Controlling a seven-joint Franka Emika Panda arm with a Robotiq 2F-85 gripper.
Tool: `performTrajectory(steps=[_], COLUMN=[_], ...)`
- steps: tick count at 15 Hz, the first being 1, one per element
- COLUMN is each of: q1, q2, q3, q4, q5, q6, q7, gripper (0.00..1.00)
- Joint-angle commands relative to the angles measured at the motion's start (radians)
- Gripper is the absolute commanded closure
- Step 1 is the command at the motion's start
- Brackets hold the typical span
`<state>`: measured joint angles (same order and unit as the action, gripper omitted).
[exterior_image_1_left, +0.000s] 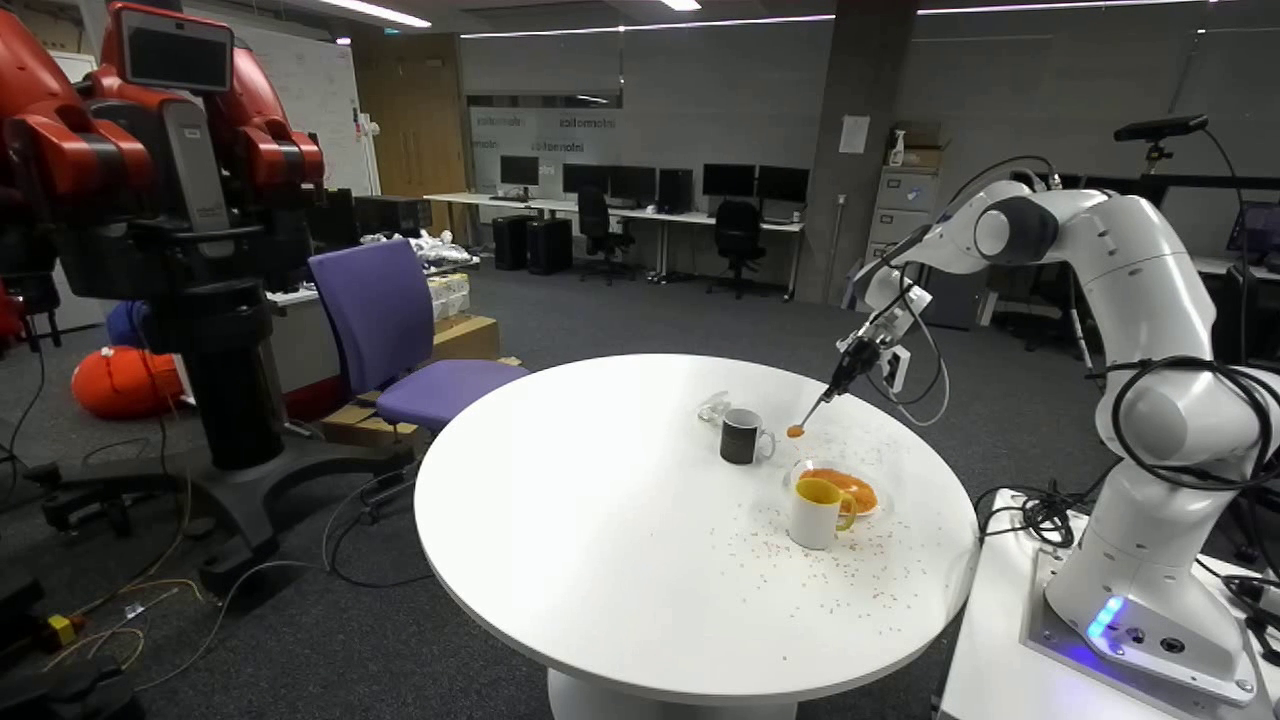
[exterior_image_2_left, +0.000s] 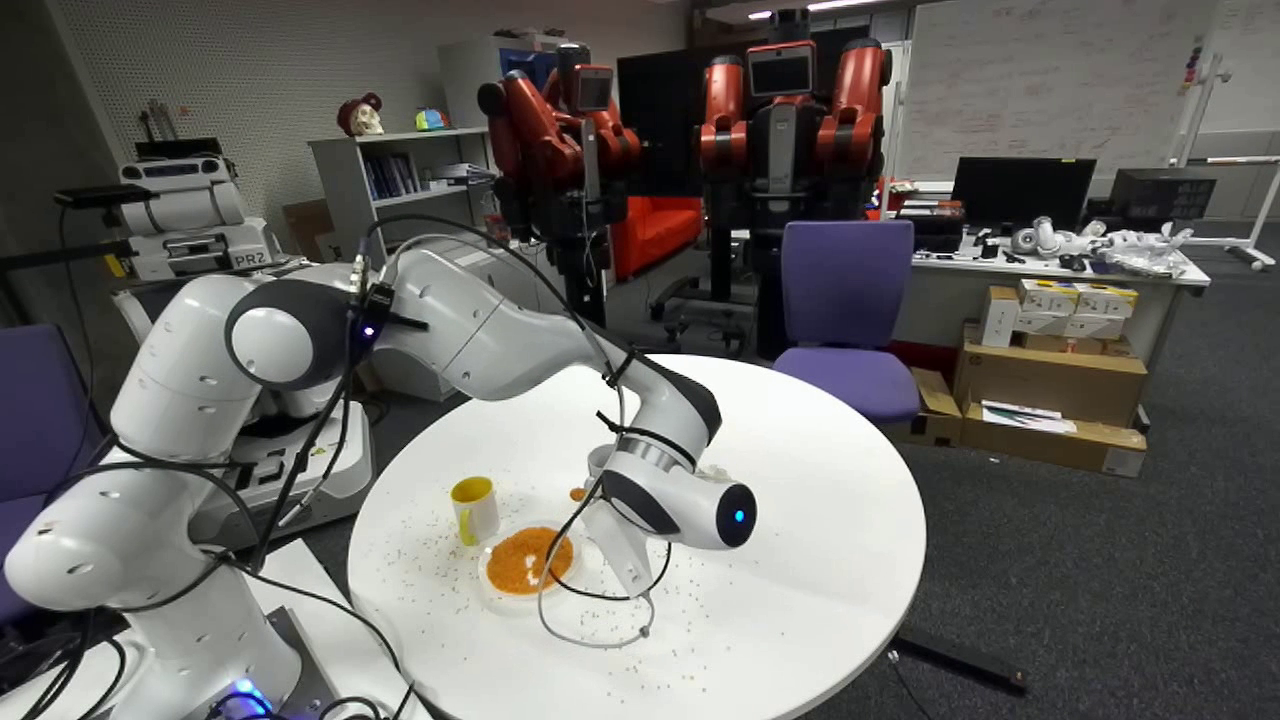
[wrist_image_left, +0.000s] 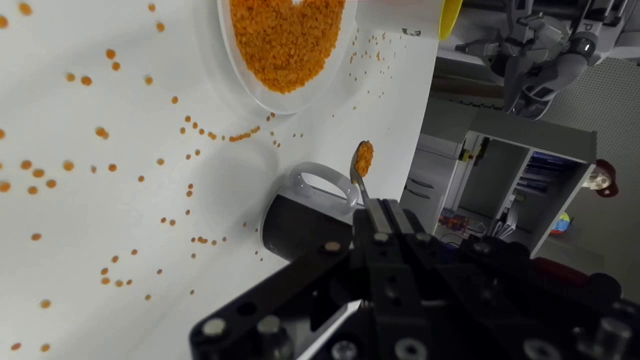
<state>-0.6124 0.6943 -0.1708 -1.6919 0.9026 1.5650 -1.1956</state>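
Note:
My gripper (wrist_image_left: 389, 212) is shut on a metal spoon (wrist_image_left: 358, 176), which also shows in an exterior view (exterior_image_1_left: 811, 413). The spoon's bowl carries orange grains (wrist_image_left: 365, 158) and hangs above the table. A black-and-white mug (wrist_image_left: 304, 228) stands close to the spoon, its handle towards it; the mug also shows in an exterior view (exterior_image_1_left: 740, 438). A white plate (wrist_image_left: 274, 104) holds a heap of orange grains (exterior_image_2_left: 515, 558). A white mug with a yellow inside (exterior_image_1_left: 812, 520) stands beside the plate, also in an exterior view (exterior_image_2_left: 478, 514). In that view the arm hides the gripper.
Loose orange grains (wrist_image_left: 111, 167) lie scattered on the round white table (exterior_image_1_left: 600, 520). Crumpled clear plastic (exterior_image_1_left: 714, 407) lies behind the black mug. A purple chair (exterior_image_2_left: 845, 310) stands at the table's far edge, with red robots (exterior_image_2_left: 785, 130) beyond. A cable loop (exterior_image_1_left: 935, 400) hangs from the wrist.

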Motion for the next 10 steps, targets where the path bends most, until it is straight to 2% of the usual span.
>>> performTrajectory(steps=[1,10], q1=[-0.002,0.01], q2=[-0.013,-0.011], q3=[0.006,0.001], q4=[0.026,0.065], q5=[0.039,0.106], q6=[-0.062,-0.094], q7=[0.05,0.098], gripper=[0.99,0.99])
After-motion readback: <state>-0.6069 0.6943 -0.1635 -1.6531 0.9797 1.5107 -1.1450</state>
